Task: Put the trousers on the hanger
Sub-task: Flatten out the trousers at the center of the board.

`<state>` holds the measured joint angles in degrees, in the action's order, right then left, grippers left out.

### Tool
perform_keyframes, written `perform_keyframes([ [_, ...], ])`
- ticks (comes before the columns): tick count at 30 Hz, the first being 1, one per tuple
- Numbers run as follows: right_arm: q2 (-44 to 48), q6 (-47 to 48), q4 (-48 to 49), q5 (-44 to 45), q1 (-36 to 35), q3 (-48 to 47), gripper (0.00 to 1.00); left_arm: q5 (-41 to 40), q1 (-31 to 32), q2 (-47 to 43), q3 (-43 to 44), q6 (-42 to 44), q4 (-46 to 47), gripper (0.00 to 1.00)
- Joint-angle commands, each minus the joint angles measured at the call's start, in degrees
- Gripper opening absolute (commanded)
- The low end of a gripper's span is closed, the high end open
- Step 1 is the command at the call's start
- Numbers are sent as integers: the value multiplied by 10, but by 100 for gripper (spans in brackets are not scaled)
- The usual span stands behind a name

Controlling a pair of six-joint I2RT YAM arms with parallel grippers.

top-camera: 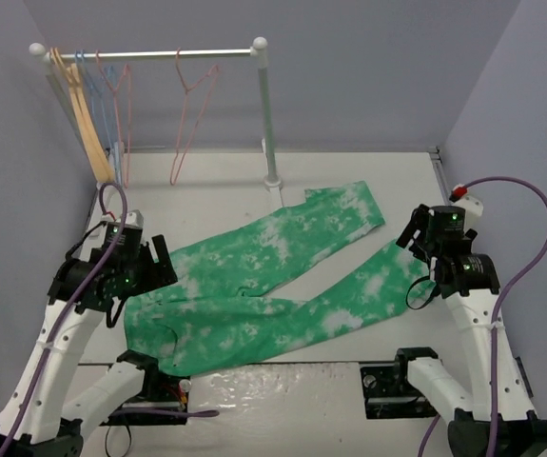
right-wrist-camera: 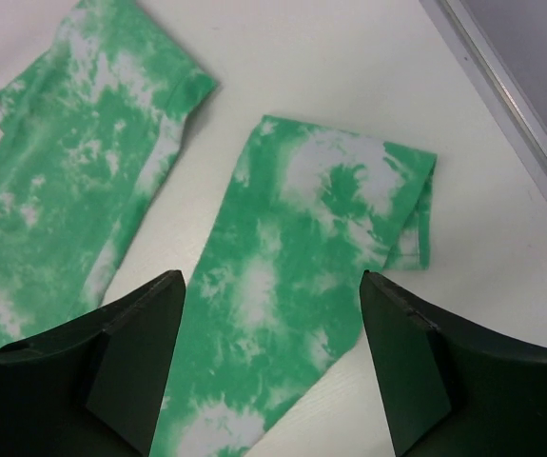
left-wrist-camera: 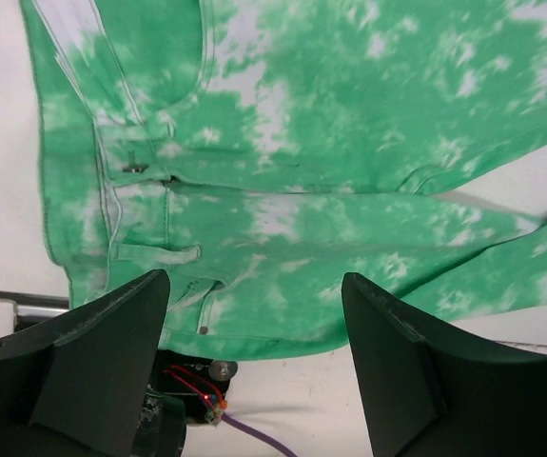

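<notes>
The green trousers [top-camera: 263, 286] with white blotches lie flat on the table, waist at the left and both legs running right. My left gripper [top-camera: 156, 267] hovers open over the waist end. The waistband, a belt loop and a button [left-wrist-camera: 135, 167] show beyond its fingers [left-wrist-camera: 111, 352], and nothing sits between them [left-wrist-camera: 254, 367]. My right gripper [top-camera: 417, 242] is open above the nearer leg, close to its hem [right-wrist-camera: 411, 214]. That leg [right-wrist-camera: 273, 286] runs under the gap [right-wrist-camera: 268, 376] without being gripped. The pink wire hanger [top-camera: 195, 119] hangs alone on the rail at the back.
A white rail on a post [top-camera: 267, 114] stands at the back. At its left end hang a tan wooden hanger [top-camera: 87, 129], light blue wire hangers [top-camera: 99, 100] and another pink one [top-camera: 124, 105]. The table's raised edge [right-wrist-camera: 511, 105] runs on the right. Grey walls enclose the table.
</notes>
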<state>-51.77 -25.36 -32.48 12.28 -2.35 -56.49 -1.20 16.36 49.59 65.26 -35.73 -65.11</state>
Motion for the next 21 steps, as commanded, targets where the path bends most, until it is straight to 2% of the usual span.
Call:
perform_keyframes([
  [1, -160, 36, 114, -67, 0, -65, 73, -27, -3, 14, 28, 3, 28, 74],
  [2, -202, 37, 132, -84, 1, -76, 73, -24, -3, 18, 20, 2, 52, 77],
  [7, -372, 78, 193, -126, 4, -162, 77, -29, -6, 74, -33, -1, 153, 77],
  [13, -523, 156, 245, -178, 17, -241, 80, 0, -12, 156, -82, -7, 267, 77],
  [17, -578, 176, 271, -213, 21, -267, 80, 7, -12, 217, -95, -14, 312, 77],
  [21, -614, 198, 291, -200, 21, -275, 81, 9, -12, 262, -102, -22, 339, 77],
])
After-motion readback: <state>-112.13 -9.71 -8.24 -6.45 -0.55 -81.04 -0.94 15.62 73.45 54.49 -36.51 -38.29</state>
